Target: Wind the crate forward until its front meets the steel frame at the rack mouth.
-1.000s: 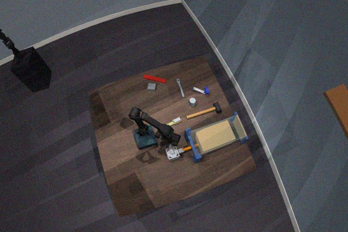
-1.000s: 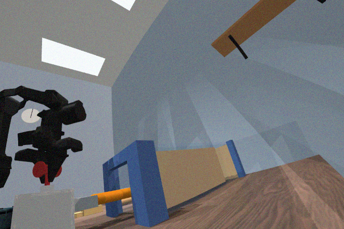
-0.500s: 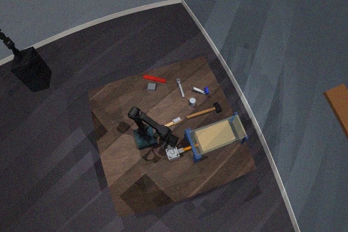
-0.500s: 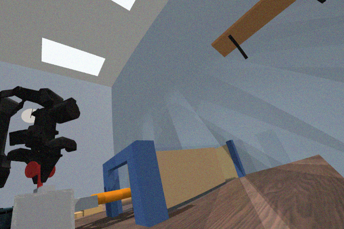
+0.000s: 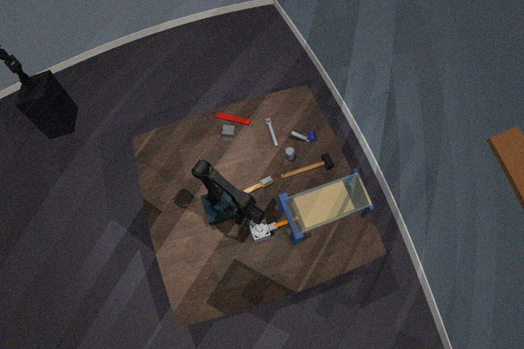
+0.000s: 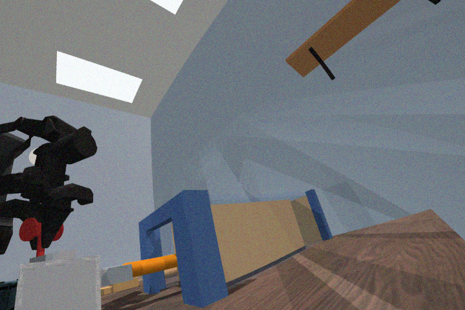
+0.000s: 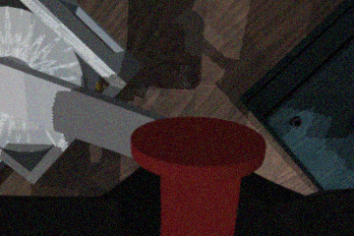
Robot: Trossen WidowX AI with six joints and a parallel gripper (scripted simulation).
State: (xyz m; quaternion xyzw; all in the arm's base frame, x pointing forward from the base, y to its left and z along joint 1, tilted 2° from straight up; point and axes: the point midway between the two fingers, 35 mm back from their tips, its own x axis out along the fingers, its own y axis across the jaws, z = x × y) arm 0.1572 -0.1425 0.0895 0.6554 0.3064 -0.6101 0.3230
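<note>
The tan crate (image 5: 324,206) (image 6: 258,234) sits flat inside the clear-panelled cubby, its front close behind the blue frame (image 5: 296,238) (image 6: 200,256); whether they touch I cannot tell. The orange strap (image 5: 282,223) (image 6: 148,265) runs through the mouth to the pale winch (image 5: 259,238) (image 6: 57,285) (image 7: 8,29). The grey arm of the winch handle lies across the winch top, its red grip (image 6: 30,230) (image 7: 200,143) upright. My gripper (image 6: 41,238) (image 7: 185,162) is shut on the red grip, beside the winch on the robot-base side. The key and the hole are hidden.
The mallet (image 5: 303,169), brush (image 5: 252,188), grey cylinder (image 5: 289,153), wrench (image 5: 272,132), blue-ended tool (image 5: 298,135), grey block (image 5: 228,131) and red bar (image 5: 232,118) lie on the bench. The robot's teal base (image 5: 217,214) (image 7: 313,152) is close to the winch.
</note>
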